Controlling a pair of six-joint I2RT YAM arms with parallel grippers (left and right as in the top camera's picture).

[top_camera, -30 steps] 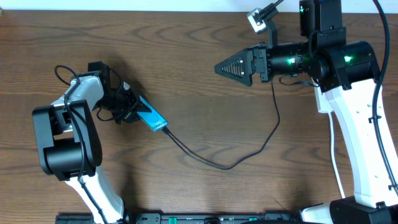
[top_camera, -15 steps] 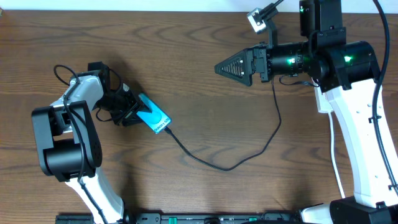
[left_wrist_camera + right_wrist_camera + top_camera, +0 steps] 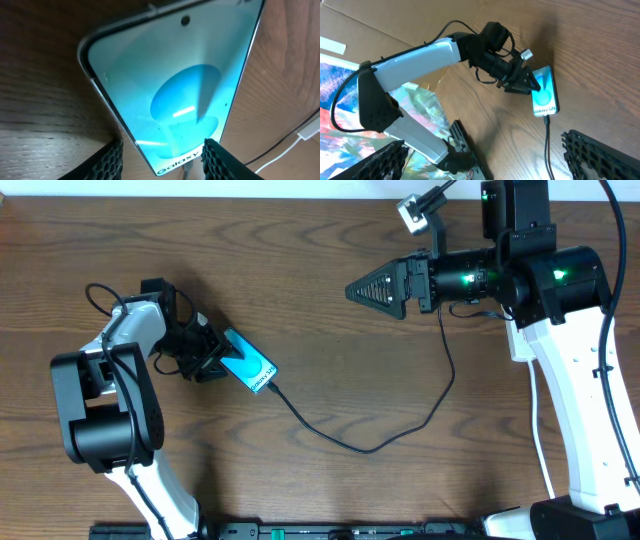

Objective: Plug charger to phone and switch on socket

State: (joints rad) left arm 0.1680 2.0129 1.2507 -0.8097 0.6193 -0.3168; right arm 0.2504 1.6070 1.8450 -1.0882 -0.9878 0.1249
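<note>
**Left pincer on the phone, right pincer wide and apart**

The phone [image 3: 250, 367] lies left of centre on the wooden tabletop [image 3: 320, 330], set on a diagonal with its teal screen facing up. The left pincer [image 3: 220, 358] is at the phone's upper-left end. In the left wrist view its two ribbed fingers [image 3: 112, 160] stand part open and are moving apart, so it is not clamped on the handset. A dark shadow runs under the phone's left side in that view. I cannot tell whether that edge is raised off the wood.

The charger [image 3: 370, 448] runs as a thin black line from the phone's lower-right end, sags in a loop across the middle of the tabletop, then climbs toward the right arm. Its tip meets the phone's end just below the "Galaxy S25" lettering. The pictures do not show whether it is fully seated.

The right pincer [image 3: 355, 288] hangs above the tabletop's upper middle, pointing left, well apart from the phone. In the right wrist view its black lattice fingers [image 3: 600, 150] sit at opposite lower corners — spread wide, with nothing between them.
</note>
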